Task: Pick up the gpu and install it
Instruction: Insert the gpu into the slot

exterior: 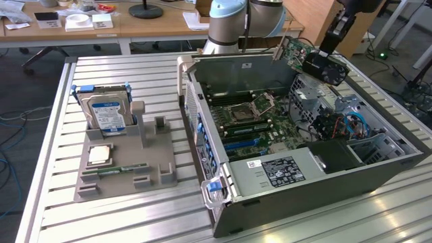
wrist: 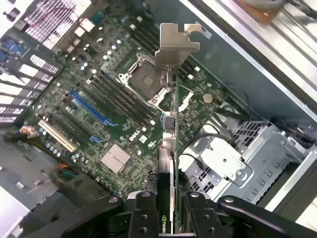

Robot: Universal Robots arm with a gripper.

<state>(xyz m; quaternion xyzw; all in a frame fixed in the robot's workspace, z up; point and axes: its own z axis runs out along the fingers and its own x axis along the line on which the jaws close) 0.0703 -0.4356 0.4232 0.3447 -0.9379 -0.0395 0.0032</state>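
At the exterior view's upper right, our gripper [wrist: 168, 206] clamps the gpu [exterior: 296, 50] by its cooler end; we judge it stiff, light, fragile.

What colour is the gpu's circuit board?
Green; the gpu shows it best in the exterior view.

The gpu [exterior: 297, 50] hangs above the open case [exterior: 304, 192]; the motherboard [exterior: 246, 126] lies unobstructed, drive cage [exterior: 307, 98] and cables [exterior: 354, 124] crowding beside it.
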